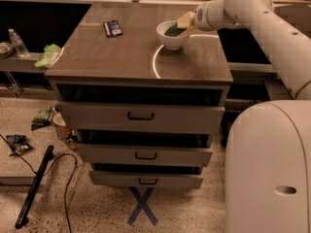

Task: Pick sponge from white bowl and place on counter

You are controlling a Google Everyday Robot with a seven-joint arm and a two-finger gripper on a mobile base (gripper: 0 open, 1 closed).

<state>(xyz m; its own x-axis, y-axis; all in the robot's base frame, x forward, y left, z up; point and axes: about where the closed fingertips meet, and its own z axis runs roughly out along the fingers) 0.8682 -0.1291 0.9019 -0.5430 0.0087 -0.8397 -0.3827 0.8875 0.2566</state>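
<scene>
The gripper (193,23) is hanging at the right rim of the white bowl (171,40), by the raised end of the sponge (179,25); whether it is gripping cannot be told.

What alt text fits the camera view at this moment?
The robot's gripper is at the right rim of the white bowl, by the tilted yellow-and-green sponge lying in it. The bowl stands near the back of the counter, right of a small dark packet.
</scene>
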